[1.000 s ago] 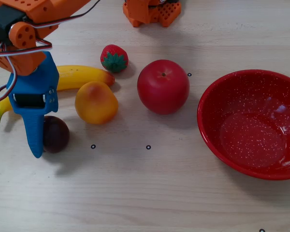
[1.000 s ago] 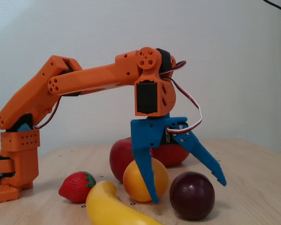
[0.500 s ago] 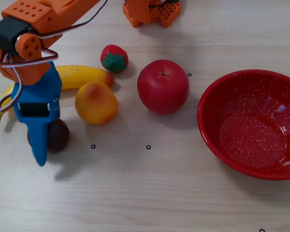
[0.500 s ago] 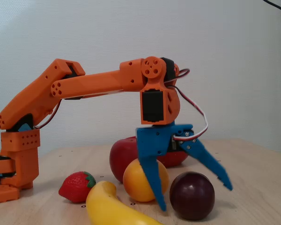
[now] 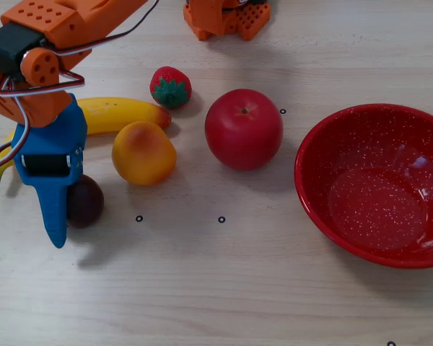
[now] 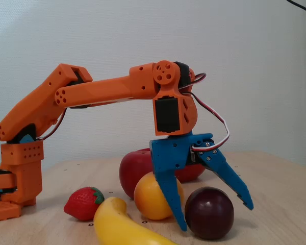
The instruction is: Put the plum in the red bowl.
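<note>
The plum (image 5: 86, 202) is a small dark maroon fruit lying on the table at the left, just below the orange fruit. In a fixed view from the side, the plum (image 6: 209, 213) sits between the two blue fingers. My gripper (image 6: 214, 217) is open and lowered around the plum, with its fingertips close to the table and no squeeze showing. In a fixed view from above, my gripper (image 5: 58, 220) covers the plum's left edge. The red bowl (image 5: 325, 148) stands at the far right, speckled and empty. It is partly hidden in the side view.
A yellow-orange fruit (image 5: 143, 153) lies right beside the plum, with a banana (image 5: 123, 114) behind it. A strawberry (image 5: 171, 86) and a big red apple (image 5: 243, 130) lie between the plum and the bowl. The arm's base (image 5: 227, 18) is at the top.
</note>
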You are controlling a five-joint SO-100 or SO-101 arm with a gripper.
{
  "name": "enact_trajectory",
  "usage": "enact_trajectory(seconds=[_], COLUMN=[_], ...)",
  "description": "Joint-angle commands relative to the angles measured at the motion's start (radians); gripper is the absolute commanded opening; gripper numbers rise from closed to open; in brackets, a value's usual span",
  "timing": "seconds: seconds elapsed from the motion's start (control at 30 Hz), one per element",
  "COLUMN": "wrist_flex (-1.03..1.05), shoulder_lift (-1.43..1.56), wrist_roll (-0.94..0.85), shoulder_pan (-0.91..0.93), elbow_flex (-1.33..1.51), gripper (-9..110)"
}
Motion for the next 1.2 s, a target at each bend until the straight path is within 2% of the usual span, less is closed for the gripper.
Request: enact_trajectory(seconds=[0.0, 0.13, 0.23, 0.5, 0.87, 1.17], wrist_flex=[-0.025, -0.023, -0.018, -0.017, 0.087, 0.137], shoulder_lift=[0.046, 0.046, 0.044, 0.049, 0.135, 0.330], wrist_roll=[0.032, 0.049, 0.066, 0.089, 0.054, -0.032], shoulder_pan=[0.025, 0.021, 0.020, 0.014, 0.014, 0.063], elbow_flex=[-0.069, -0.066, -0.066, -0.069, -0.144, -0.163], gripper=[43, 39, 31, 0, 0, 0])
